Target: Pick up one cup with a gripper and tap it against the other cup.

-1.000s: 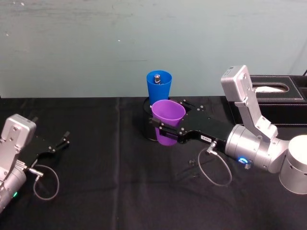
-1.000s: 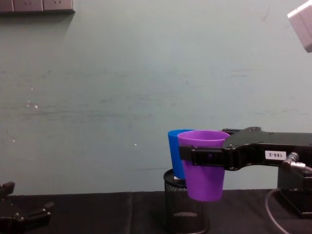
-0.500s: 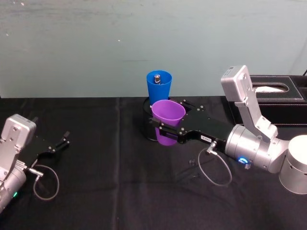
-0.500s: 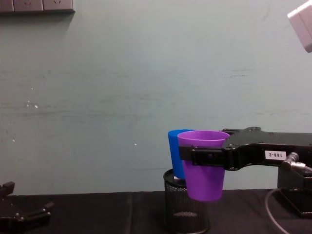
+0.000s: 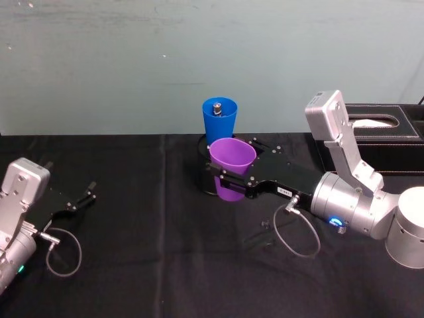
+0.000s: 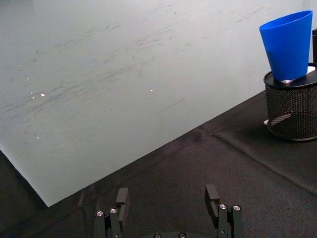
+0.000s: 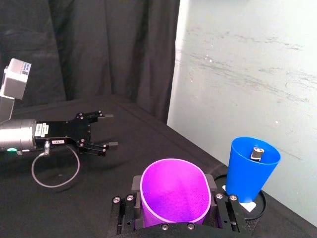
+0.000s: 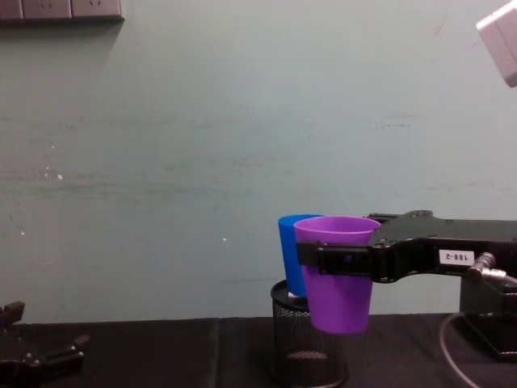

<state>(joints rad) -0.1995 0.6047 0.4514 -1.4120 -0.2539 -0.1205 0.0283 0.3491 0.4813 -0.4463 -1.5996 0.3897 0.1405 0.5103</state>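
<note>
My right gripper (image 5: 232,173) (image 8: 335,260) (image 7: 173,208) is shut on the purple cup (image 5: 232,159) (image 8: 339,279) (image 7: 173,191), holding it upright above the table. Just behind it the blue cup (image 5: 219,122) (image 8: 287,255) (image 7: 251,171) (image 6: 288,44) stands on top of a black mesh pen holder (image 8: 303,347) (image 6: 292,111), with a small metal piece inside it. In the right wrist view a narrow gap shows between the two cups. My left gripper (image 5: 83,197) (image 6: 168,196) (image 7: 105,130) rests open, low over the table's left side.
A black tissue box (image 5: 381,132) sits at the back right beside my right arm. The table (image 5: 165,265) is covered in black cloth, and a pale green wall rises close behind the cups. Cable loops hang at both wrists.
</note>
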